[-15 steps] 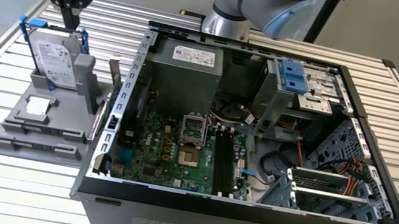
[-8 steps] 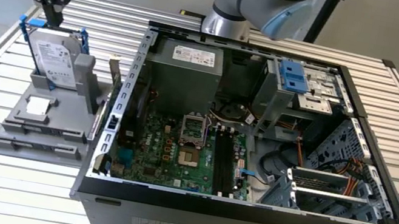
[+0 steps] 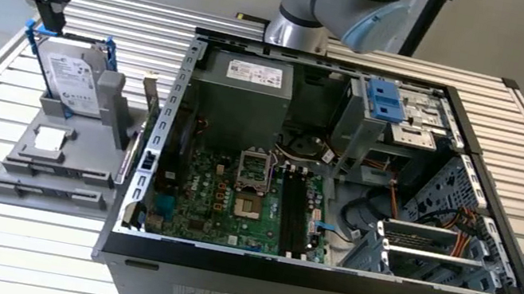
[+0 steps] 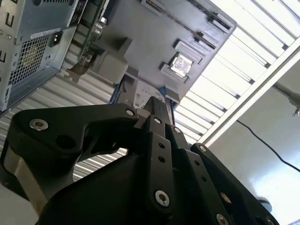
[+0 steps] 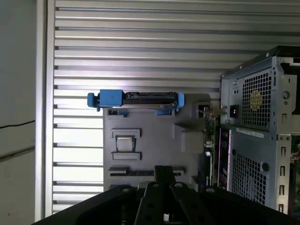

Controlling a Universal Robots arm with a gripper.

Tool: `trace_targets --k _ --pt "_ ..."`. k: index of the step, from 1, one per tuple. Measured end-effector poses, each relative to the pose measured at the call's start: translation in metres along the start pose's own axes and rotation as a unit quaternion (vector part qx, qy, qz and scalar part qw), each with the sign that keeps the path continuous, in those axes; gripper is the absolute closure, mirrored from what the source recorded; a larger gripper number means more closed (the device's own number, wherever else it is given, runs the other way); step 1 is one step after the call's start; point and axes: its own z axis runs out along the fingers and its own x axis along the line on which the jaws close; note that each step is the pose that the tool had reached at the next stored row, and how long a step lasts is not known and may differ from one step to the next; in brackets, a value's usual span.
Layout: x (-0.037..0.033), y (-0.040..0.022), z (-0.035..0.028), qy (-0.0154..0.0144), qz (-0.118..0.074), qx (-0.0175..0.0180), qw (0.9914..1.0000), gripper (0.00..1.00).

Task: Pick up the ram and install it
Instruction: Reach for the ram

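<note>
A: Where's the ram (image 5: 131,172) vs the tool (image 3: 48,19)?
B: Prob. that dark strip in the gray holder (image 3: 34,155), on edge, parallel w/ the hard drive (image 3: 74,77). Tool hangs over the drive; ram's toward the holder's other end.
A: Tool state?
B: Closed, nothing held.
</note>
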Motion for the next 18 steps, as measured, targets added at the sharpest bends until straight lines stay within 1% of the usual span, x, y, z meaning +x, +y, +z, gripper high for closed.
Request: trace_targets --k 2,6,10,11,15,18 --pt "-0.0006 -0.0004 0.0001 0.0001 0.000 0.0000 1.00000 1.00" --pt "-0.0018 -0.0033 0.0004 0.0000 0.004 0.0002 0.99999 1.00" --pt "-0.0018 -0.0103 0.0007 -0.0001 0.007 0.0003 0.99998 1.00" --pt "-0.0018 -0.0145 0.0008 -0.0002 0.008 0.0003 0.99997 1.00" --pt "-0.0018 -0.0264 0.0008 -0.0002 0.010 0.0004 0.99995 1.00" --pt "-0.0017 -0.0374 0.0013 0.0007 0.011 0.0004 0.99994 1.00"
